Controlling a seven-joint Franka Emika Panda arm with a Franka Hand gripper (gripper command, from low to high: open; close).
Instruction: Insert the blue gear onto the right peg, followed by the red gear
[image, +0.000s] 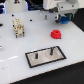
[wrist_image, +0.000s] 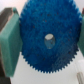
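I hold the blue gear (wrist_image: 46, 42) pinched edge-on between the gripper (wrist_image: 46, 44) pads, its hole facing the wrist camera so I can line it up | plate (image: 35, 54) with right peg (image: 51, 50) lower centre, bare | red gear (image: 56, 34) waits centre right | gripper (image: 62, 19) upper right, clear of the peg
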